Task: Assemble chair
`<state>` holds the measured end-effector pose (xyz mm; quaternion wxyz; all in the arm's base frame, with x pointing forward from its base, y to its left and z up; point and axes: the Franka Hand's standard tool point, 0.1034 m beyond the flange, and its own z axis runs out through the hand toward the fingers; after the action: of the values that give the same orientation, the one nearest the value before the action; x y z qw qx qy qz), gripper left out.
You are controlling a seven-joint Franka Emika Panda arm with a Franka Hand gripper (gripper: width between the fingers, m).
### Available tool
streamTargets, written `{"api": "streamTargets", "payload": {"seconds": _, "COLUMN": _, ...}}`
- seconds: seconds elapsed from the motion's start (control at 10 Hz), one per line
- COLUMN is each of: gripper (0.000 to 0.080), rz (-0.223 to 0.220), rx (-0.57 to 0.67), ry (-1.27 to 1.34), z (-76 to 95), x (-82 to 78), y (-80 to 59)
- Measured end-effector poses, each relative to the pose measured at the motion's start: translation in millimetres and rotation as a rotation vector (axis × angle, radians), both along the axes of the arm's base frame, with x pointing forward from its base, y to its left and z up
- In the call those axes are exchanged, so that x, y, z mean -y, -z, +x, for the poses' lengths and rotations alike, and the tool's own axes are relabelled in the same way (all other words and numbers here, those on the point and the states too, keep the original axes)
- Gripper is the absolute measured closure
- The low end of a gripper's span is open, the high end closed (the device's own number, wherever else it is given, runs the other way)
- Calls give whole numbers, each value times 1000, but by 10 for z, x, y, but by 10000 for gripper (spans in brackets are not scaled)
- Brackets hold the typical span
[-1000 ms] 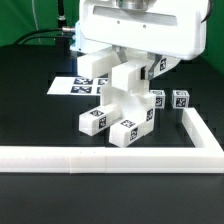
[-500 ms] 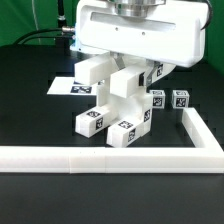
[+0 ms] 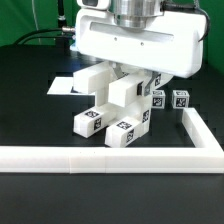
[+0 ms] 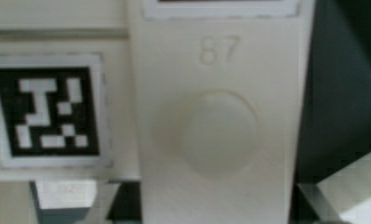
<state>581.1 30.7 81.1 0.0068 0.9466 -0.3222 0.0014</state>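
Observation:
The chair (image 3: pixel 118 108) is a cluster of chunky white tagged pieces in the middle of the black table. Two square posts (image 3: pixel 92 121) (image 3: pixel 125 131) point toward the front. My gripper (image 3: pixel 126 76) hangs right over the cluster under its big white housing, and its tips are mostly hidden. In the wrist view a long white bar (image 4: pixel 217 110) stamped with a number fills the frame. It runs between my grey fingers (image 4: pixel 66 196), and my gripper (image 4: pixel 203 205) is shut on that bar. A tagged piece (image 4: pixel 49 113) lies beside the bar.
A long white L-shaped rail (image 3: pixel 110 157) borders the front and the exterior view's right. Two small tagged pieces (image 3: pixel 180 99) (image 3: pixel 158 98) stand right of the cluster. The marker board (image 3: pixel 66 86) lies behind on the left. Black cables run at the back left.
My hand has come down and forward over the cluster, and the upper white pieces have sunk with it. The two front posts have shifted slightly left.

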Motion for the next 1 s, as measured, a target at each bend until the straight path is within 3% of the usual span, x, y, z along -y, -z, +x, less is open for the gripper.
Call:
{"api": "streamTargets", "payload": {"seconds": 0.1, "gripper": 515, "rz": 0, "rx": 0, "ry": -3, "z": 1, "x": 5, "y": -1}}
{"api": "streamTargets", "payload": {"seconds": 0.2, "gripper": 433, "rz": -1, "rx": -1, "ry": -8, "z": 0, "x": 15, "y": 1}}
{"api": "streamTargets", "payload": {"seconds": 0.3, "gripper": 295, "rz": -1, "rx": -1, "ry": -11, "z": 0, "x": 17, "y": 1}}
{"api": "streamTargets", "payload": {"seconds": 0.4, "gripper": 295, "rz": -1, "rx": 0, "ry": -14, "z": 3, "x": 20, "y": -1}}
{"api": "streamTargets", "payload": {"seconds": 0.5, "gripper": 181, "rz": -1, "rx": 0, "ry": -19, "z": 8, "x": 32, "y": -4}}
{"api": "streamTargets", "payload": {"seconds": 1.0, "gripper": 151, "rz": -4, "rx": 7, "ry": -24, "z": 36, "x": 84, "y": 0}}
